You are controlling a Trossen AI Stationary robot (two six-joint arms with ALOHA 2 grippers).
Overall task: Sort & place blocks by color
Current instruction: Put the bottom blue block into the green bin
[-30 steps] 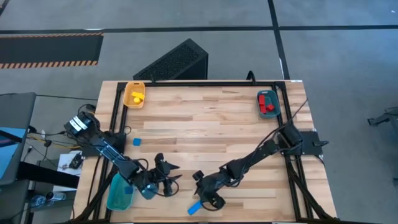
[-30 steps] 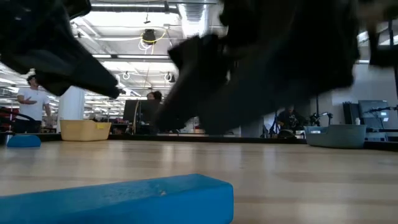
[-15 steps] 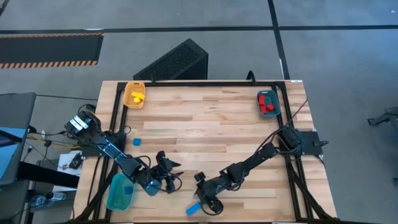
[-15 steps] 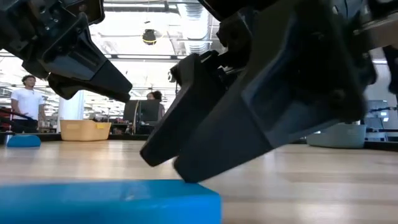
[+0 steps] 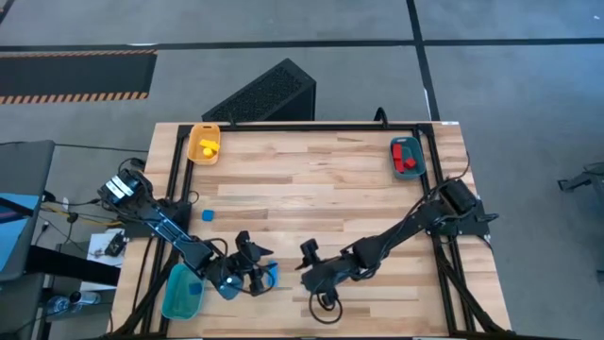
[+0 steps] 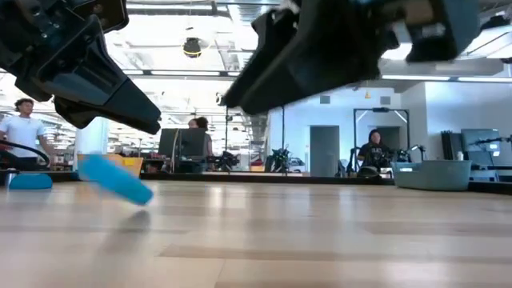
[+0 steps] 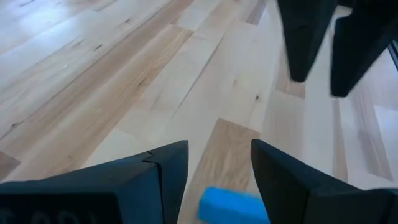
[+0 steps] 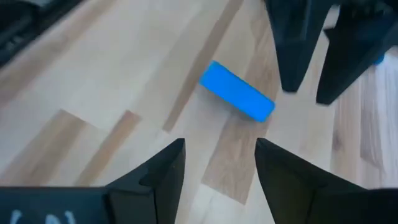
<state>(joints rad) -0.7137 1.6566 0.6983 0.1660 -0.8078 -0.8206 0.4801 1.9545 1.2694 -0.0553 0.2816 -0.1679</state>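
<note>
A blue bar block (image 5: 271, 274) is in the air just above the wood near the table's near edge. It is below and just in front of my open left gripper (image 5: 258, 268), and shows low between that gripper's fingers (image 7: 233, 205). In the low view the blue bar (image 6: 116, 178) looks tilted and blurred. My open right gripper (image 5: 304, 263) hovers to the bar's right, pointing at the blue bar (image 8: 237, 99) without touching it. A small blue cube (image 5: 208, 215) lies farther left.
A yellow tray (image 5: 205, 144) holding yellow blocks stands at the far left corner. A grey tray (image 5: 407, 157) holding red blocks stands at the far right. A teal tray (image 5: 182, 291) with a blue block hangs at the near left edge. People stand in the room behind.
My right gripper came down at the blue bar by the near edge, then rose and moved toward the far edge. The bar left its place at the near edge and went left and farther in, ending beside my left gripper.
</note>
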